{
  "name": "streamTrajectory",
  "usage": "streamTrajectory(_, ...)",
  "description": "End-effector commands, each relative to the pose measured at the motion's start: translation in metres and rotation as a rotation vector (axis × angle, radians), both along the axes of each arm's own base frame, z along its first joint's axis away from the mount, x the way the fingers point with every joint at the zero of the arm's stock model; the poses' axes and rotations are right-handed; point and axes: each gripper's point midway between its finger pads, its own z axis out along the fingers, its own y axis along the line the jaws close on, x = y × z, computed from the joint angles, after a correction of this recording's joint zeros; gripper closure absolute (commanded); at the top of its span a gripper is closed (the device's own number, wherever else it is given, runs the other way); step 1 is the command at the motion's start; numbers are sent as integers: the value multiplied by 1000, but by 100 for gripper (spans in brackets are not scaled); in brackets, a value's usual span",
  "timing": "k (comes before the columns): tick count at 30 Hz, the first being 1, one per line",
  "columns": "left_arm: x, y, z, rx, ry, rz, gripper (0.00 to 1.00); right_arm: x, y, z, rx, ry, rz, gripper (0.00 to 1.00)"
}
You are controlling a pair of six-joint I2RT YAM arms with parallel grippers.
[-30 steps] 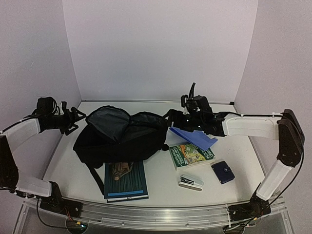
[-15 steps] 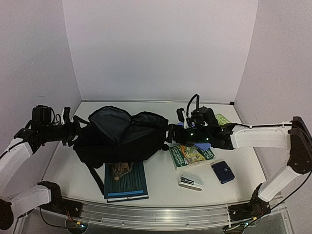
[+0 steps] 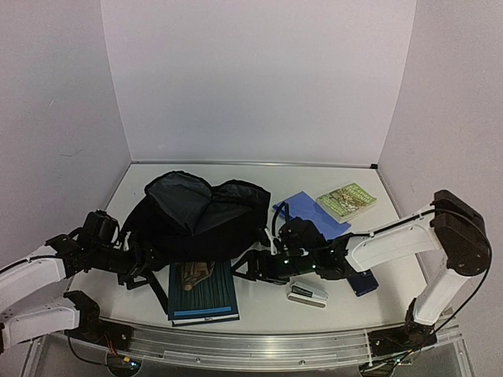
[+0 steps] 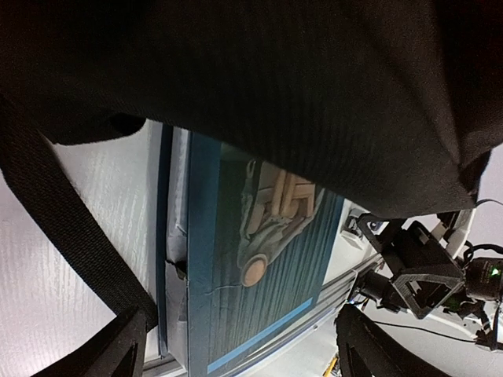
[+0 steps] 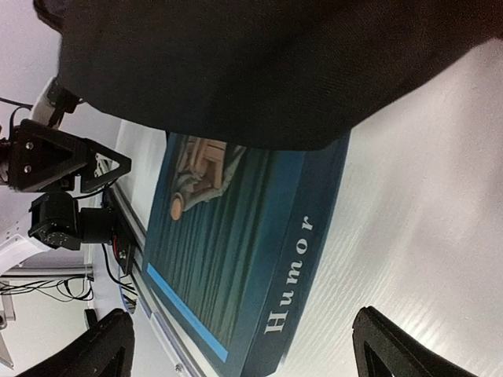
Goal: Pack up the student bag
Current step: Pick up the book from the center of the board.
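The student bag (image 3: 196, 220), a large black backpack with its grey lining showing at the top, lies at the left middle of the table. A teal book (image 3: 203, 289) with "Humor" on its spine lies at the bag's near edge, its far end under the fabric. My left gripper (image 3: 143, 271) is low at the book's left, open and empty. My right gripper (image 3: 240, 269) is low at the book's right, open and empty. In the left wrist view the book (image 4: 244, 290) lies between my open fingers (image 4: 118, 353), under the bag (image 4: 275, 78). The right wrist view shows the book (image 5: 236, 251), the bag (image 5: 259, 63) and my fingers (image 5: 409, 345).
A blue folder (image 3: 310, 212) and a green book (image 3: 346, 200) lie right of the bag. A stapler (image 3: 308, 293) and a dark blue case (image 3: 363, 283) lie near the front right. A black strap (image 4: 71, 228) runs by the book's left edge. The metal rail (image 3: 251, 342) borders the front.
Both arms have swung down from the bag's far sides to the near side, now low on either side of the teal book. The right gripper has left the blue folder.
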Motion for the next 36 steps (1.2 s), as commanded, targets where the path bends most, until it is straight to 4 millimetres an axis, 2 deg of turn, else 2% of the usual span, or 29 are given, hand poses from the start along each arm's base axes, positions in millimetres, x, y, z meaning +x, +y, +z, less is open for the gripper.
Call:
streamTrajectory(1, 4, -16, -14, 28, 24, 3, 17, -5, 15, -9, 46, 39, -13, 5)
streamTrajectory(3, -2, -25, -25, 19, 50, -17, 17, -8, 16, -22, 42, 66, -19, 6)
streamTrajectory(6, -9, -31, -34, 19, 74, -38, 17, -13, 21, -29, 75, 100, -13, 7)
streamTrajectory(16, -20, -47, -39, -26, 100, -125, 25, -21, 35, -48, 127, 160, 2, 14)
streamTrajectory(20, -28, -54, -37, -58, 114, -171, 17, -22, 37, -54, 135, 179, -6, 14)
streamTrajectory(26, -35, -51, -31, -49, 96, -199, 16, -20, 35, -61, 136, 196, -35, 15)
streamTrajectory(30, -37, -49, -41, -52, 113, -187, 24, -19, 36, -64, 142, 219, -54, 17)
streamTrajectory(36, -37, -48, -50, -25, 129, -191, 27, -18, 35, -65, 159, 230, -79, 18)
